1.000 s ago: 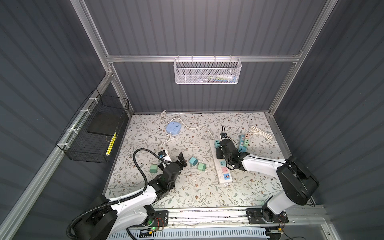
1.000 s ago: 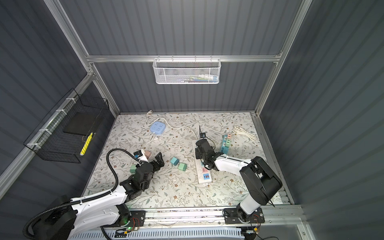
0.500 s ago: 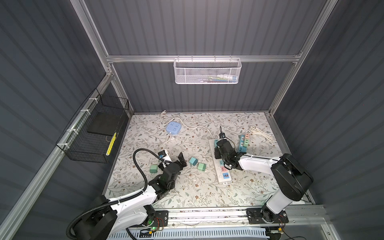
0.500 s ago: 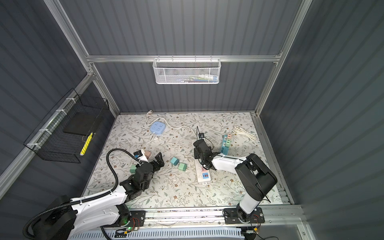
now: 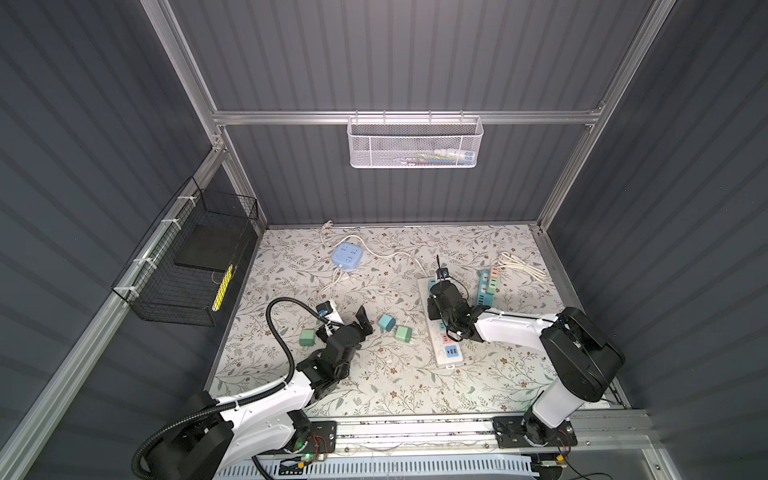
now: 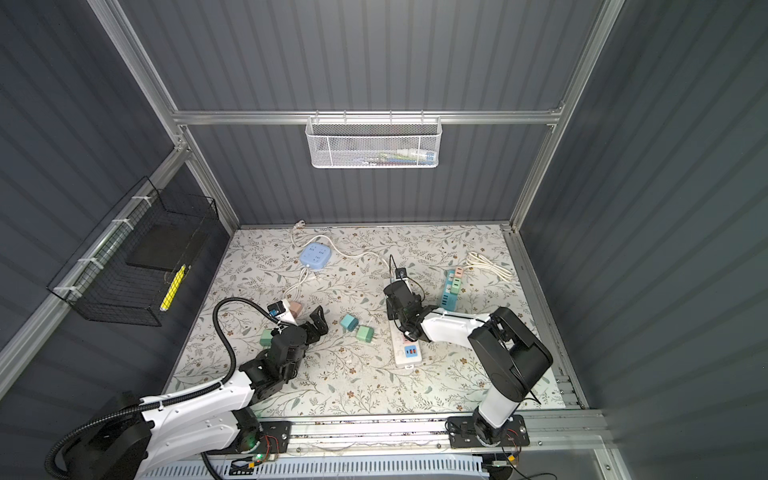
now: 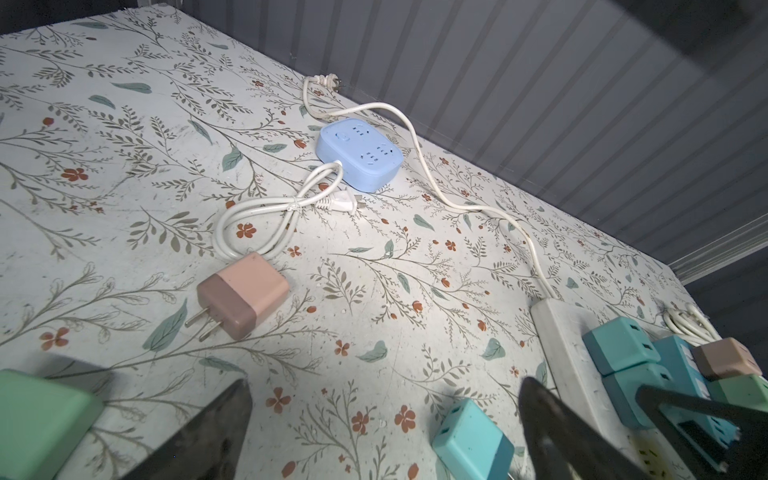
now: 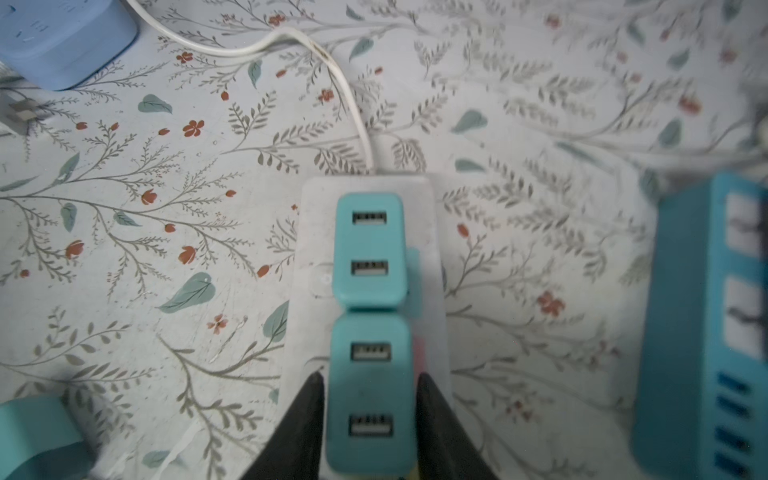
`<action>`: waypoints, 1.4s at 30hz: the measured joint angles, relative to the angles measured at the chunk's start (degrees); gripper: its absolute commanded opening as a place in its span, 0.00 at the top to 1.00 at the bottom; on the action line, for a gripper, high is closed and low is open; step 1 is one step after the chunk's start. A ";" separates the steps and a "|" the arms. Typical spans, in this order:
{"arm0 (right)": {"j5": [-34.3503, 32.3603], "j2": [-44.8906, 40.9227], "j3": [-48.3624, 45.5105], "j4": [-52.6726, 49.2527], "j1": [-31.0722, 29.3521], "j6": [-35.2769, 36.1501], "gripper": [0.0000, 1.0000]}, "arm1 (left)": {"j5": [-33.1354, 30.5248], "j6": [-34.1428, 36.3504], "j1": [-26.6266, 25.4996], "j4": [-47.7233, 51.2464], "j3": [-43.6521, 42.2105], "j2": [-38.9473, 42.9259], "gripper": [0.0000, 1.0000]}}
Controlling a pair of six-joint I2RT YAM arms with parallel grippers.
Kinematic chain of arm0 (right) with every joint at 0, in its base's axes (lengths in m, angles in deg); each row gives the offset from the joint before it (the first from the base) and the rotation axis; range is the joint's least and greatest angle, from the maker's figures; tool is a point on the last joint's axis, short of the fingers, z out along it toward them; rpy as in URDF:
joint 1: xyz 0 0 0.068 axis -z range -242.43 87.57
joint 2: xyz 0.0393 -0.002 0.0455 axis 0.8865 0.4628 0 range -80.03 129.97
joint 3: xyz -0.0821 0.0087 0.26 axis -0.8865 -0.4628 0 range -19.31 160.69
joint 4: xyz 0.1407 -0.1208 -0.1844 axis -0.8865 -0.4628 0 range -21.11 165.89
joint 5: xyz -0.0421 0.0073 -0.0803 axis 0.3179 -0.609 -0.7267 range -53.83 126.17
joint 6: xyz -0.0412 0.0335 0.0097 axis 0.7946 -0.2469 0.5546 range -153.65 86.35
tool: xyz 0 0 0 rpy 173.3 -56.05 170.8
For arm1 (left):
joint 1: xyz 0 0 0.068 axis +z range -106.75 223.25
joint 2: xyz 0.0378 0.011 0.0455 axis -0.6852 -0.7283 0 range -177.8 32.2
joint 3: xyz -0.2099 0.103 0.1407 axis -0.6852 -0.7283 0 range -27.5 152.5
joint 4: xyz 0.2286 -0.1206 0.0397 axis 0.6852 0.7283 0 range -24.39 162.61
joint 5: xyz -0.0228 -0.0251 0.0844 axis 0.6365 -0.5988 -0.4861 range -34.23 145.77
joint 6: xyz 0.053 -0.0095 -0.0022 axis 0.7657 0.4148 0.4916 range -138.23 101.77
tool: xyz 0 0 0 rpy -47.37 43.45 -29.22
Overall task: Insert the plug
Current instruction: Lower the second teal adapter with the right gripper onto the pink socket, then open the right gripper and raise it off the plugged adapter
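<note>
The white power strip point(image 8: 309, 249) lies on the flowered mat, also in both top views point(image 5: 446, 353) point(image 6: 405, 353). Two teal plugs stand in its sockets at the cable end. My right gripper point(image 8: 370, 376) point(image 5: 436, 305) hangs over the strip with a finger on each side of the nearer teal plug point(image 8: 370, 399). The jaws stand slightly apart from its sides, open. The farther teal plug point(image 8: 369, 249) stands right behind it. My left gripper point(image 7: 384, 382) point(image 5: 345, 322) is raised and wide open, holding nothing.
Loose on the mat are a teal plug point(image 7: 471, 436) point(image 5: 387, 322), two green plugs point(image 5: 403, 333) point(image 5: 307, 337) and a pink one point(image 7: 243, 295). A blue socket hub point(image 5: 348, 257) with cord lies at the back. A blue power strip point(image 5: 486, 286) and a coiled cord point(image 5: 521, 266) lie to the right.
The right gripper shifted slightly along the white strip, and its jaws have parted from the teal plug. The left arm has not moved.
</note>
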 measured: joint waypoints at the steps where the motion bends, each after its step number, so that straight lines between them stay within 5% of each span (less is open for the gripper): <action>1: 0.31 -0.04 0.00 -1.42 -0.09 0.15 0.34 | 0.00 0.00 0.00 0.26 0.07 0.26 0.00; 19: 6.43 -6.86 6.82 -8.50 5.79 2.27 0.28 | 0.35 1.95 0.00 5.35 4.57 2.19 0.00; 42: 12.70 -6.93 -0.79 -6.10 6.78 0.79 0.27 | 2.01 2.40 0.00 7.02 8.31 -2.71 0.00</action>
